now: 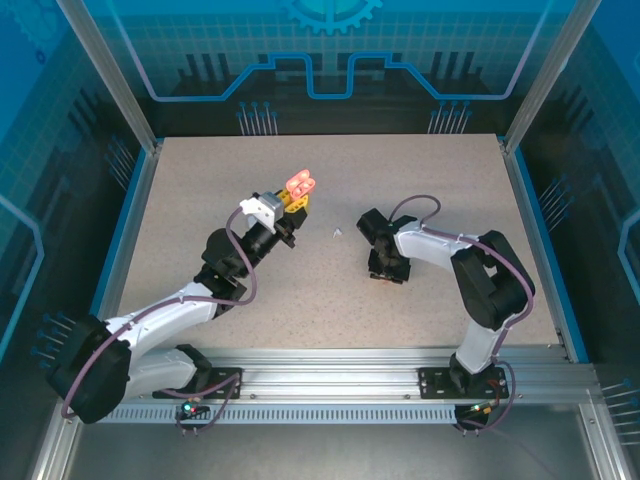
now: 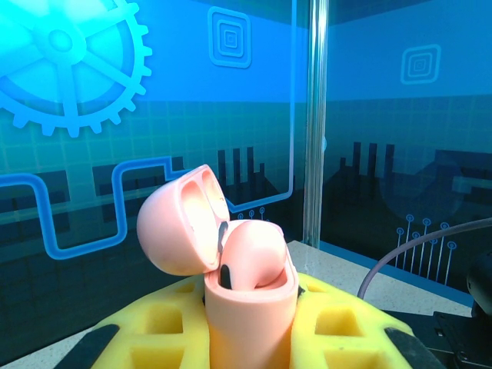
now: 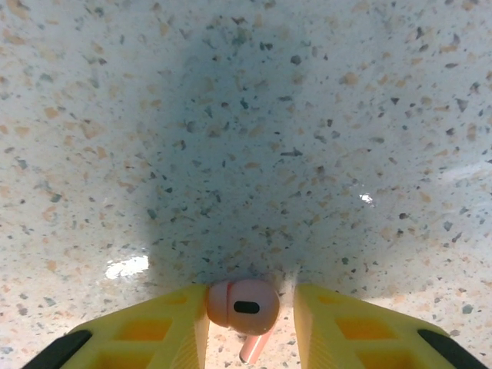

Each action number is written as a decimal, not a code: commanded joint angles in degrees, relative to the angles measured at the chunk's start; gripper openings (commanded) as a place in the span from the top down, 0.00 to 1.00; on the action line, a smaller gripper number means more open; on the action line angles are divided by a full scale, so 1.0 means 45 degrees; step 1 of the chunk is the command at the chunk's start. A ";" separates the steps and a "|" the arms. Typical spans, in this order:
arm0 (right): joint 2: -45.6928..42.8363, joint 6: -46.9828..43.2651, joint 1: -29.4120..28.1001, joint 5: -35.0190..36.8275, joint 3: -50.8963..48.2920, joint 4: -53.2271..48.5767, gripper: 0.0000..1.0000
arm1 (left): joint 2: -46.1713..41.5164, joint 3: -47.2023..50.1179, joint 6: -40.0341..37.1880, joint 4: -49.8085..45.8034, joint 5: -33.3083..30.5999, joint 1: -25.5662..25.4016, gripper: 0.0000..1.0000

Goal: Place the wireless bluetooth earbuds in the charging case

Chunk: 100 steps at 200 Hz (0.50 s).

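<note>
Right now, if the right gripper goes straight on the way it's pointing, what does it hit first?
The speckled table, most likely, though depth is unclear. It faces the right gripper squarely, and the pink earbud sits between the fingers rather than ahead of them.

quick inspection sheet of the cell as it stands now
surface: speckled table, flat
job's things: pink case open, lid tipped left, one pink bud seated in it; second pink bud between the right fingers
clutter: white bit mid-table, too small to identify
grippers: left gripper clamps the case; right gripper straddles the second bud, grip unclear
cables: purple cable along the left arm, another looped at the right wrist
surroundings: blue printed walls, aluminium frame
</note>
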<state>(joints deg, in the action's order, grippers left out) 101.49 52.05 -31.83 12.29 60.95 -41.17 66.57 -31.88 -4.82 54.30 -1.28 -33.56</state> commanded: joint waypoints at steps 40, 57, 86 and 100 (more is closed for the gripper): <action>0.0342 -0.0354 0.0140 0.0002 -0.0170 -0.0012 0.67 | -0.0085 -0.0300 -0.0008 0.0239 -0.0004 -0.0058 1.00; 0.0439 -0.0481 0.0189 0.0081 -0.0085 -0.0032 0.67 | -0.0075 -0.0300 -0.0003 0.0244 -0.0009 -0.0056 1.00; 0.0629 -0.0661 0.0229 0.0100 0.0069 -0.0031 0.67 | -0.0066 -0.0333 0.0031 0.0198 0.0011 -0.0070 1.00; 0.0692 -0.0727 0.0257 0.0129 0.0151 -0.0051 0.67 | -0.0066 -0.0338 0.0036 0.0189 0.0026 -0.0071 1.00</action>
<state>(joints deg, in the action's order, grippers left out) 102.04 49.89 -31.46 11.75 61.23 -40.88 66.59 -31.88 -4.82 54.28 -1.28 -33.56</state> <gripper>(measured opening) 0.330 0.180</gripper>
